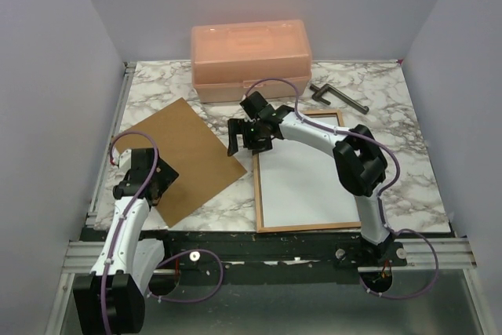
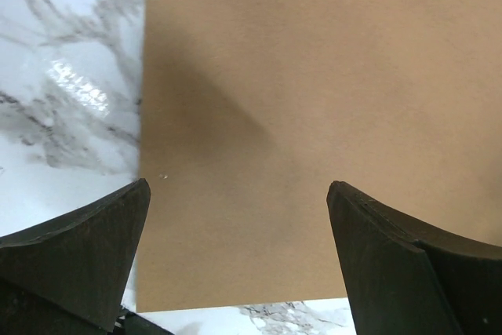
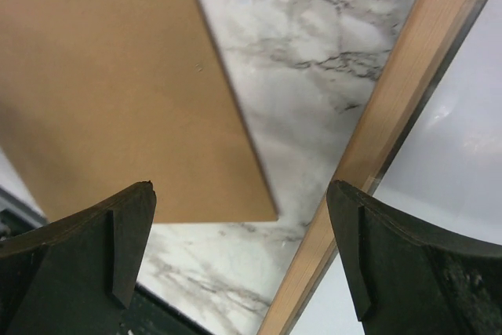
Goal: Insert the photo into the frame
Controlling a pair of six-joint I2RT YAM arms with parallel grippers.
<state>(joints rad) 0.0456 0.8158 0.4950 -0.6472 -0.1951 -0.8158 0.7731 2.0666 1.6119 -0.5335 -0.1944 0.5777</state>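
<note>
Nearest: left arm (image 1: 125, 217), jaws spread, empty, over brown board (image 1: 188, 154) by surface's left edge; right arm (image 1: 314, 137) jaws spread too, over frame (image 1: 314, 227) left rail. photo (image 1: 306, 182) white-side-up inside frame, near-right corner.

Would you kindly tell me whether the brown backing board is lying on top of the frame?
No, the backing board lies beside the frame, with marble table showing between them.

Brown board (image 1: 192, 151), peach box (image 1: 251, 60), black clamp (image 1: 337, 97).
</note>
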